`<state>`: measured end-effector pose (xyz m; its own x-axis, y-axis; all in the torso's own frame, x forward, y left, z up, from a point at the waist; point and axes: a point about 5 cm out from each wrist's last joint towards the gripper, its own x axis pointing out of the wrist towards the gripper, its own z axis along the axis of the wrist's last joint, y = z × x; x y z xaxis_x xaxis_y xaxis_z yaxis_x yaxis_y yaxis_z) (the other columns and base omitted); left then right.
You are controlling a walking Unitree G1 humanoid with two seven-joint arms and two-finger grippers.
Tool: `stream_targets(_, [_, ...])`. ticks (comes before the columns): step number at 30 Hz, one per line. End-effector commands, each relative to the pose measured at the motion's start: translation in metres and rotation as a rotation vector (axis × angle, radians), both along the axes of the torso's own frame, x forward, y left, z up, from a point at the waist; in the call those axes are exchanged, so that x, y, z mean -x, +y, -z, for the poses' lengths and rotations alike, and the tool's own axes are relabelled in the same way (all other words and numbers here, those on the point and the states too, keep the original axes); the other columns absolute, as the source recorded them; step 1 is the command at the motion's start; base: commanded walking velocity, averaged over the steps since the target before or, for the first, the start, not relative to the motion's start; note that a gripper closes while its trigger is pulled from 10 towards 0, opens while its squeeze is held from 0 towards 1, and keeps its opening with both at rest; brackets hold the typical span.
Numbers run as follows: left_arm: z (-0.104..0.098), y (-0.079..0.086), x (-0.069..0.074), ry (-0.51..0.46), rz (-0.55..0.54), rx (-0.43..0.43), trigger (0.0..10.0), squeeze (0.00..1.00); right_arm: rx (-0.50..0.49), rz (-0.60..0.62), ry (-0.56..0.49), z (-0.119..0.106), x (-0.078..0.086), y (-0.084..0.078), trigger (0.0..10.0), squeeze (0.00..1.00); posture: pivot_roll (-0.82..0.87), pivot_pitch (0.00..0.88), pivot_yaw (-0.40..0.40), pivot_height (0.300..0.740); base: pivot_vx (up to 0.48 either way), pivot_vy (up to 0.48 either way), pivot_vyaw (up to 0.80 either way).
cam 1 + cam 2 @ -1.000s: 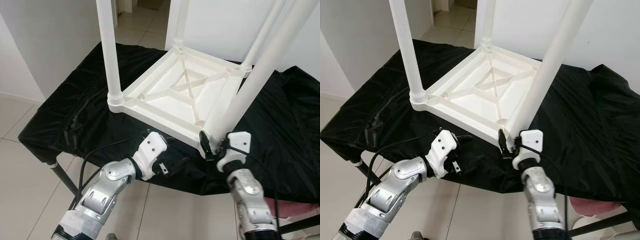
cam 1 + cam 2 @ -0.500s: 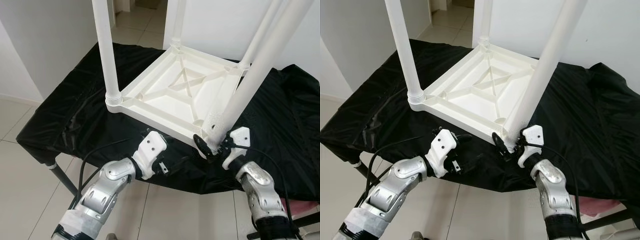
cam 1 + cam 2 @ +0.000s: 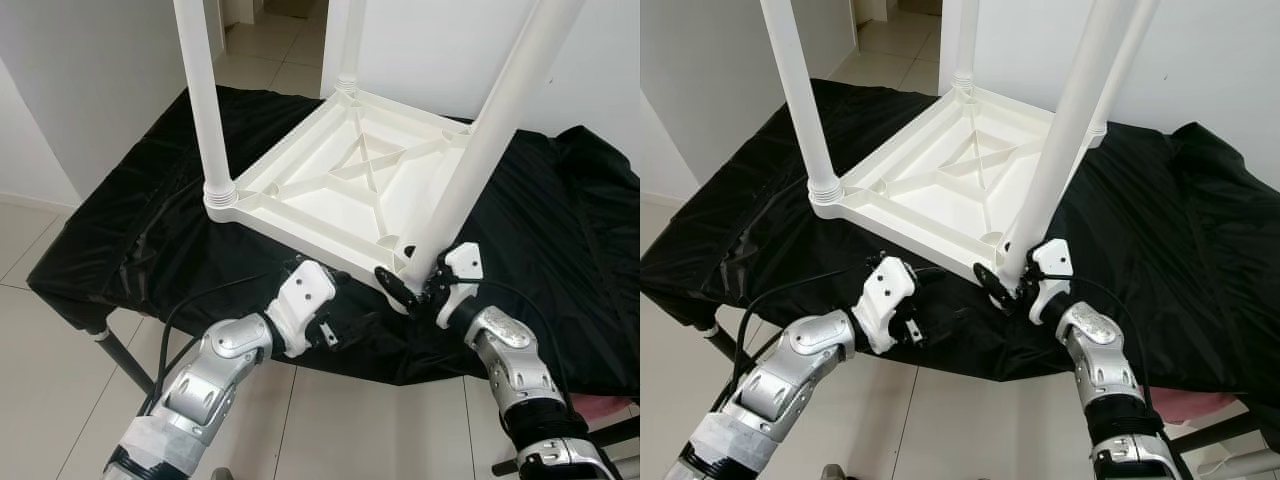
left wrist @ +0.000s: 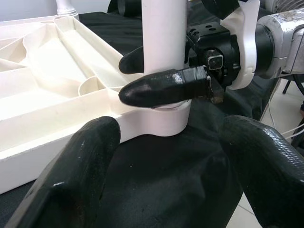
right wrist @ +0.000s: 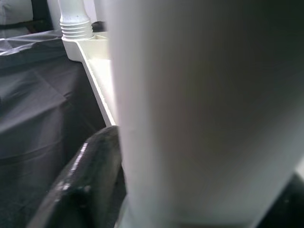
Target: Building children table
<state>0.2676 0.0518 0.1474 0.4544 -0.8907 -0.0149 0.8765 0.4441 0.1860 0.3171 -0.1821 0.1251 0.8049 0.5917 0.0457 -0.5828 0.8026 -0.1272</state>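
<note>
**Right hand grips the near leg of the upturned children's table**

Left eye view: A white plastic children's table (image 3: 345, 195) lies upside down on a counter (image 3: 140, 240) draped in black cloth. Its ribbed underside faces up and its legs stand upward from the corners. The right hand (image 3: 418, 290) is clenched around the near leg (image 3: 480, 150) just above the corner socket at the counter's front edge, one black finger on each side of the leg. This leg leans slightly, tilting toward the robot's right as it rises. The left hand (image 3: 318, 300) hovers low at the counter's front edge, just beside the table's near rim and a little to the left of the gripped corner; here one cannot tell how its fingers stand. A second leg (image 3: 205, 100) stands upright in the table's left corner.

Right eye view: The same scene; the far legs rise from the back corners toward the white wall (image 3: 1200, 60), and a tiled floor (image 3: 940, 420) lies below the counter.

Left wrist view: The left hand's two black fingers (image 4: 80, 175) are spread apart and released, holding nothing, above the black cloth. Beyond them the right hand's fingers clasp the near leg where it enters the corner socket.

Right wrist view: The near leg looms pale and blurred, with one black finger (image 5: 88, 180) pressed against it. Behind it, the table's rim runs to the second leg's ridged base.
</note>
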Motion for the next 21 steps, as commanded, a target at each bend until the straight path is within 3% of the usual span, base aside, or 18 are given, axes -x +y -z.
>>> stream_targets(1, [0.003,-0.003,0.002,0.011,0.028,-0.019,10.0,0.0,0.003,-0.026,0.012,0.004,0.001,0.001,0.0,0.0,0.02,0.089,-0.038,0.74,0.0,0.0,0.0])
stream_targets(8, [0.003,-0.003,0.001,0.01,0.029,-0.019,10.0,0.0,-0.032,-0.009,0.013,0.005,-0.001,0.001,0.0,0.0,0.02,0.09,-0.035,0.74,0.0,0.0,0.0])
stream_targets(9, [0.003,-0.003,0.001,0.009,0.03,-0.02,10.0,0.0,-0.044,-0.002,0.013,0.004,-0.001,0.002,4.2,0.0,0.02,0.092,-0.034,0.74,0.0,0.0,0.0])
stream_targets(10, [0.003,-0.003,0.001,0.006,0.026,-0.024,10.0,0.0,-0.057,0.004,0.016,0.004,-0.001,0.003,10.0,0.0,0.02,0.091,-0.036,0.74,0.0,0.0,0.0])
stream_targets(21, [0.007,-0.002,0.0,-0.012,-0.003,-0.041,10.0,0.0,-0.091,0.08,-0.002,0.009,0.006,0.019,10.0,0.0,0.02,0.089,-0.042,0.74,0.0,0.0,0.0])
